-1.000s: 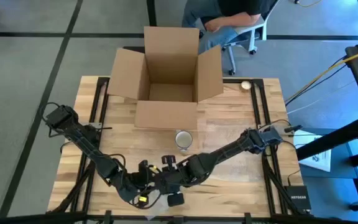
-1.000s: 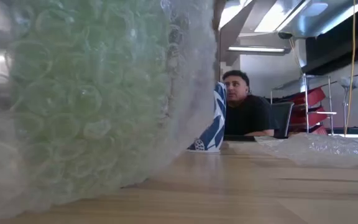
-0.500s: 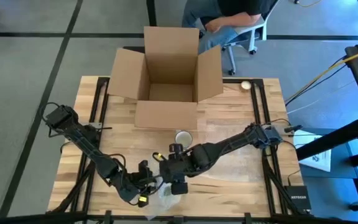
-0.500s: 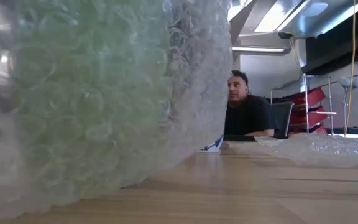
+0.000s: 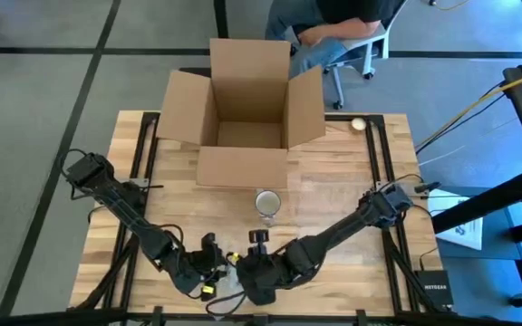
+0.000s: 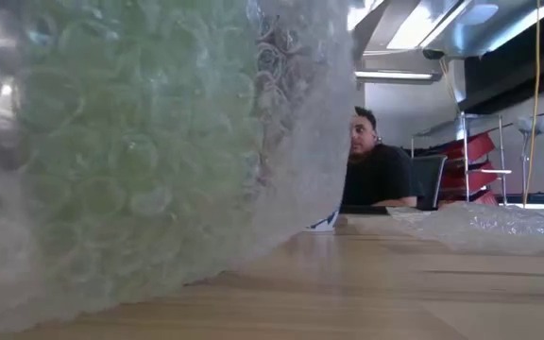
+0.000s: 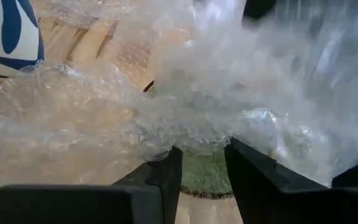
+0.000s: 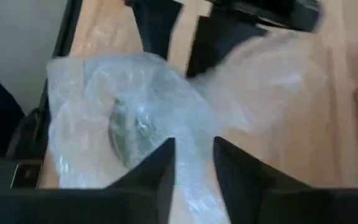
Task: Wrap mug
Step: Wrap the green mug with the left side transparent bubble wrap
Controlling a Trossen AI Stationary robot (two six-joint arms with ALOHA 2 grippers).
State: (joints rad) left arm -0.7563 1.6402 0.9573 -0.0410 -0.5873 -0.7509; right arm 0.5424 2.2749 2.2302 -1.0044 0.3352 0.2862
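Left gripper (image 5: 214, 264) sits low at the desk's front edge, its jaws a narrow gap apart with the bubble wrap (image 7: 185, 118) bunched right at the fingertips; whether it truly pinches the sheet I cannot tell. The greenish mug shows through the film there. Just beside it, the right gripper (image 5: 259, 281) hovers over the same clump of wrap, fingers slightly parted with wrap showing between them. Another cup (image 5: 267, 203), white with blue markings, stands upright mid-desk, behind both grippers and apart from the wrap, still bare. My read: they're gathering and spreading the sheet, and the next move calls for wrapping the mug further. Further back, the open cardboard box (image 5: 243, 109) waits at the rear edge of the wooden desk (image 5: 352, 190). Beyond it, a person (image 6: 376, 170) sits on a chair.
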